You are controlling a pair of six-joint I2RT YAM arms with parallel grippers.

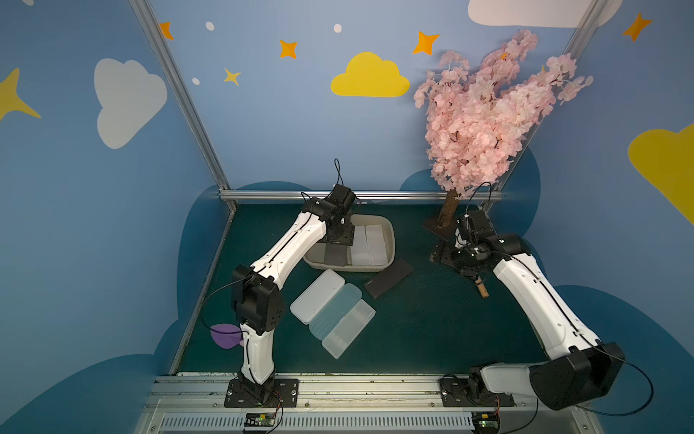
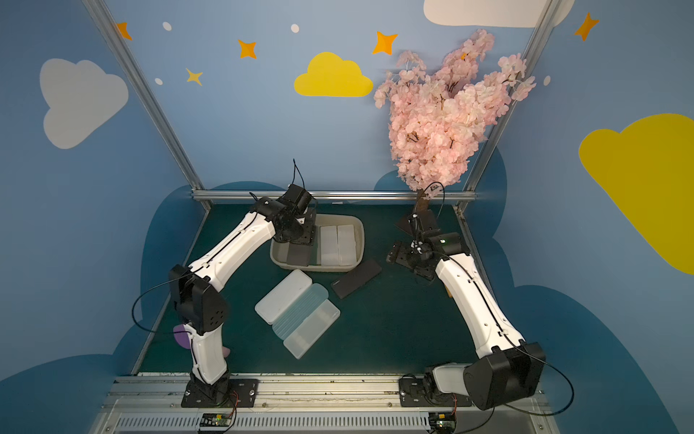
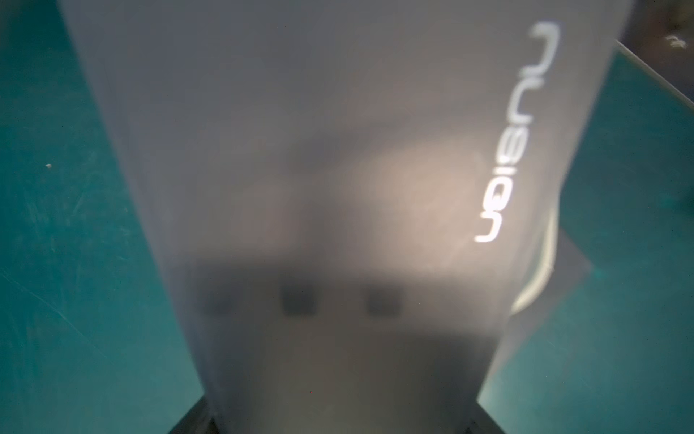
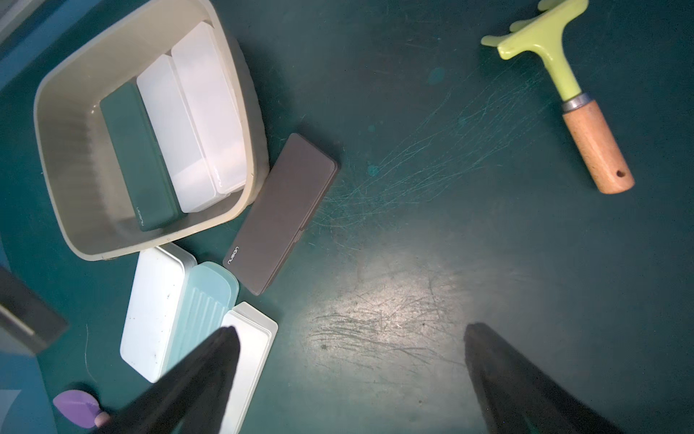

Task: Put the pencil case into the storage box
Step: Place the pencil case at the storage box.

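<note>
The left tool (image 1: pixel 339 242) appears to grip the pencil case (image 1: pixel 334 256) by one end, inside the storage box (image 1: pixel 391 235), in its left half beside two frosted white cases (image 1: pixel 370 244). Lower it flat, long edges parallel to theirs, before releasing, since the smooth, opaque dark grey plastic may slip. The box is shallow beige plastic with rounded corners and a flared rim. The right tool (image 4: pixel 351 328) stands wide and empty, right of the box.

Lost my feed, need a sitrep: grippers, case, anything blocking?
Left gripper shut on grey case, low in box. Right gripper open over mat. Two white cases alongside, nothing blocking.
</note>
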